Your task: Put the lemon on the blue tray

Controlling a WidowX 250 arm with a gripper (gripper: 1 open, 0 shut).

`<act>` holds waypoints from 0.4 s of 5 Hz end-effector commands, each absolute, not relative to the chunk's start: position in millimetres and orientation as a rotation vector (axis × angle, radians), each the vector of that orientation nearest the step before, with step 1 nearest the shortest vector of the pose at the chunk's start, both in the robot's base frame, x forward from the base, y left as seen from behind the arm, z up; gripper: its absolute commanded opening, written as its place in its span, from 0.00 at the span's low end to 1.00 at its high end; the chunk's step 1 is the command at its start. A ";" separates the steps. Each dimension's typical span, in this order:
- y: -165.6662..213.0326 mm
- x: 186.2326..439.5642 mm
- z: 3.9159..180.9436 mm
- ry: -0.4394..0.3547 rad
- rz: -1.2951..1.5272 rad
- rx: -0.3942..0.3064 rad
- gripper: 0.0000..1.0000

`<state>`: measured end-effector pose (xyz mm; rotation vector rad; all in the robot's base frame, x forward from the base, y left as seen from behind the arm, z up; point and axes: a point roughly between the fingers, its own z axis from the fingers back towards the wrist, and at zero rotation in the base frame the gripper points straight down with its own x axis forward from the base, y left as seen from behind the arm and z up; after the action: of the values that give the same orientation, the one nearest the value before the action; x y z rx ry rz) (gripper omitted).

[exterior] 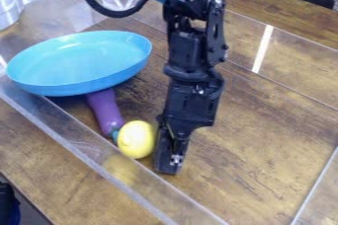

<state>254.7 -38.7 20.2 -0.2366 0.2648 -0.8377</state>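
Note:
The lemon (134, 138) is a small yellow oval lying on the wooden table, close to the tip of the purple eggplant (106, 112). My gripper (172, 159) points steeply down just right of the lemon, its black fingers together and low at the table, with their side against the fruit or nearly so. Nothing sits between the fingers. The blue tray (53, 71), a wide round shallow dish, rests at the upper left, beyond the eggplant and apart from the lemon.
The eggplant lies between the lemon and the tray, its wide end under the tray's rim. A clear plastic wall (79, 145) runs diagonally along the front left, close to the lemon. Bare wooden table (264, 140) stretches to the right.

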 end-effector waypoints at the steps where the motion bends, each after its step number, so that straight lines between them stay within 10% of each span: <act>1: -34.1 259.1 34.8 0.197 -0.785 -0.212 0.00; 2: -34.7 259.5 41.3 0.199 -0.805 -0.198 0.00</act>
<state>251.5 -36.8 20.8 -0.2251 0.2760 -0.8015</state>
